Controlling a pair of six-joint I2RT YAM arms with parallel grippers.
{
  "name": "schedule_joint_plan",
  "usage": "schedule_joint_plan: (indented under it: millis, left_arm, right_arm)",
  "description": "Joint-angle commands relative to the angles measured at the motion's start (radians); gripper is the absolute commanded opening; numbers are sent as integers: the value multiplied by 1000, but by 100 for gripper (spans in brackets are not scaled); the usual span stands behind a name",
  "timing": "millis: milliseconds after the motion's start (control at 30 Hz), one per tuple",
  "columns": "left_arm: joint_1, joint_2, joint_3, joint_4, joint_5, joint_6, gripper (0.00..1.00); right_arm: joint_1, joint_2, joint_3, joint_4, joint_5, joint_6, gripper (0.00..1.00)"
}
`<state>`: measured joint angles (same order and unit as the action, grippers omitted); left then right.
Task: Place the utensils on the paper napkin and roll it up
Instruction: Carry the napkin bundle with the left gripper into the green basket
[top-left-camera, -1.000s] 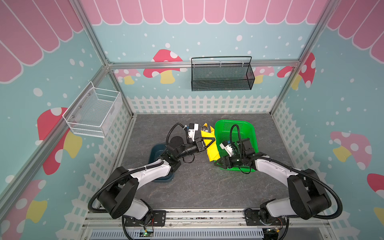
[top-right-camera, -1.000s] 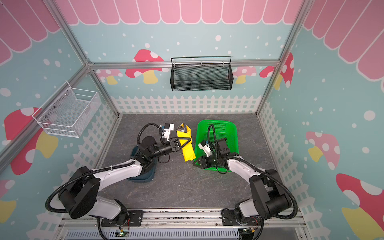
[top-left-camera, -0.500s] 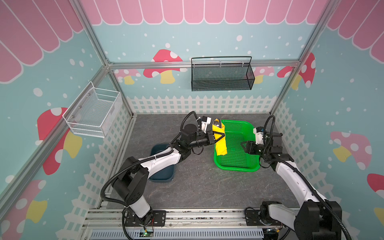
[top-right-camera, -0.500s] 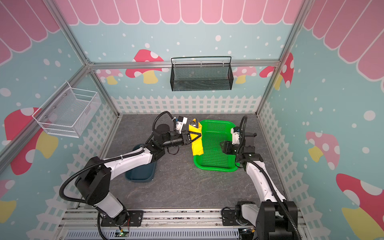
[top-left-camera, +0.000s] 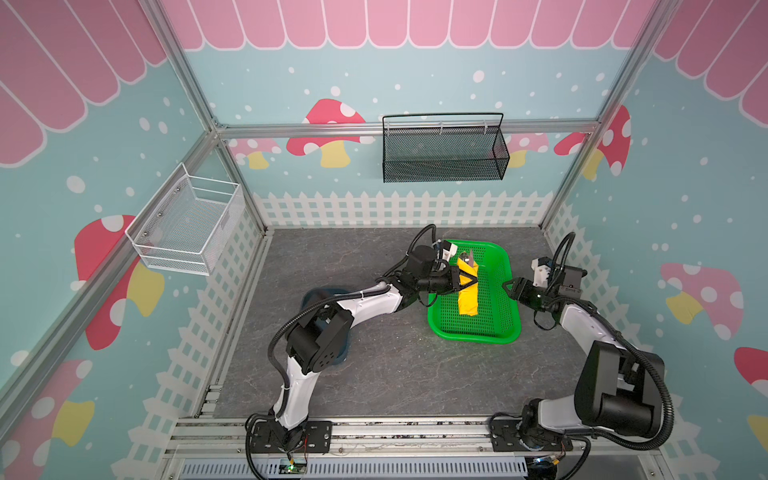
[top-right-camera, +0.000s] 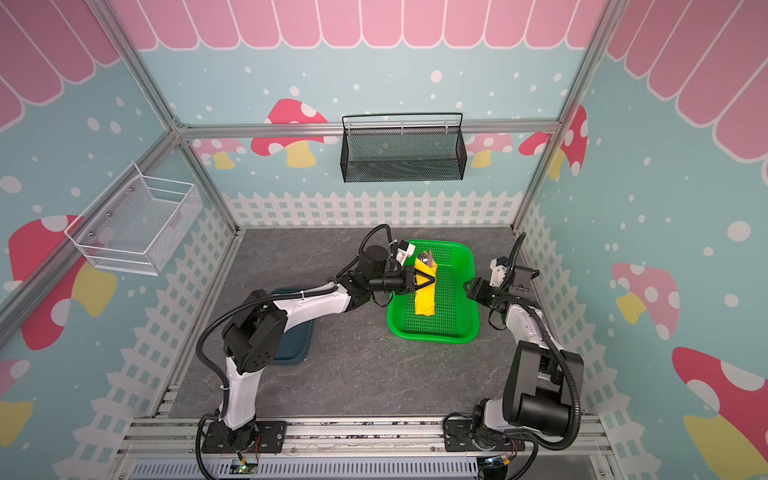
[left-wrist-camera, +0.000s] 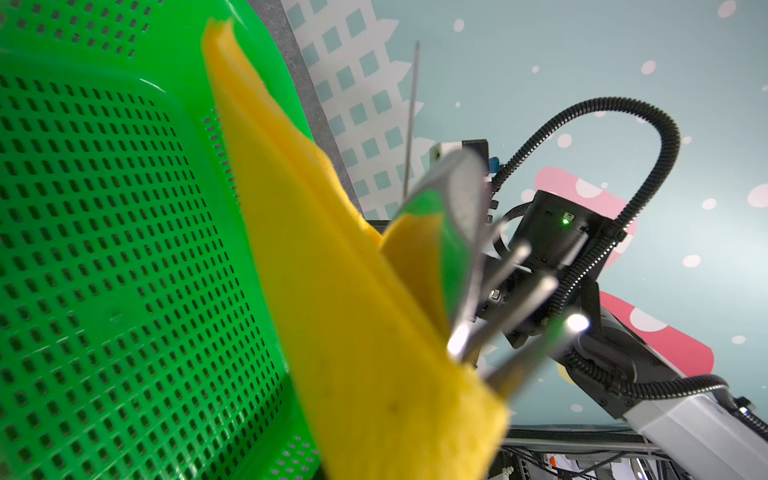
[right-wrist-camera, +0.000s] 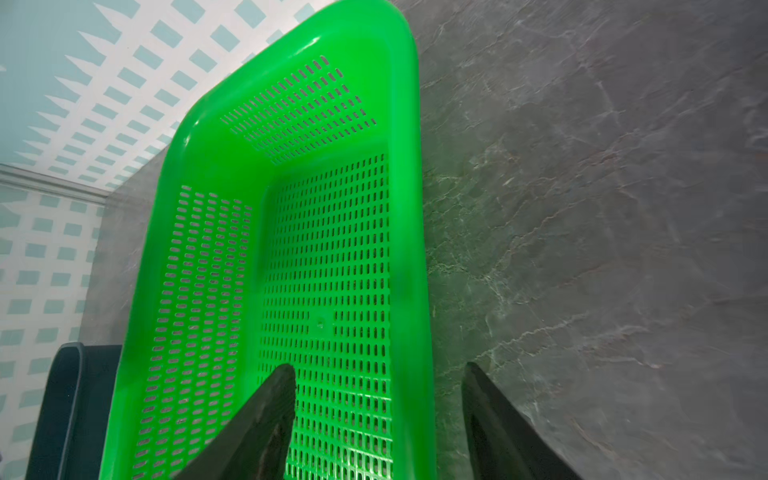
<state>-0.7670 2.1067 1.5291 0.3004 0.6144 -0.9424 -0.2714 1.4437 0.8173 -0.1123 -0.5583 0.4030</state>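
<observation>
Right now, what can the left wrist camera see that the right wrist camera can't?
Only the left wrist view shows the rolled yellow paper napkin with shiny utensils poking out, and the right arm behind. Only the right wrist view shows the dark blue tray and the right end effector, fingers spread open. Both show the green basket.

Pale teal walls (top-left-camera: 374, 75) carry white dots, red mushrooms, a pink scalloped border on top and a white picket fence print (top-left-camera: 399, 210) along the bottom. Aluminium frame bars (top-left-camera: 291, 129) run along the corners. A black mesh basket (top-left-camera: 444, 151) hangs on the back wall and a white wire basket (top-left-camera: 187, 228) on the left wall. The desk (top-left-camera: 374, 374) is grey with a marbled stone pattern, evenly lit.
</observation>
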Motion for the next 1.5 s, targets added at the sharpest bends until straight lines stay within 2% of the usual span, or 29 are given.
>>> schedule_joint_plan:
  millis: [0,167,333,433,733,967,1167,1467]
  left_arm:
    - [-10,43,75,-27,1,-19,5]
    - [-15,112,153,-93,-24,-22,5]
    - [-15,181,218,-139,-45,-56,5]
    - [-15,221,253,-136,-48,-75,5]
    - [-25,337,399,-196,-48,-88,5]
    - [-36,430,518,-251,-42,-92,6]
    - [-40,476,568,-304,-65,-80,6]
    - [-48,540,662,-397,-100,-63,8]
  right_arm:
    - [-3,43,29,64,-162,-22,63]
    - [1,58,13,128,-283,-15,60]
    - [2,64,-15,180,-356,14,60]
    - [1,56,-29,174,-312,23,61]
    - [1,73,-44,161,-290,15,62]
    - [1,89,-49,138,-208,20,63]
    - [1,54,-55,129,-145,23,68]
    - [1,-14,-66,110,-103,17,70]
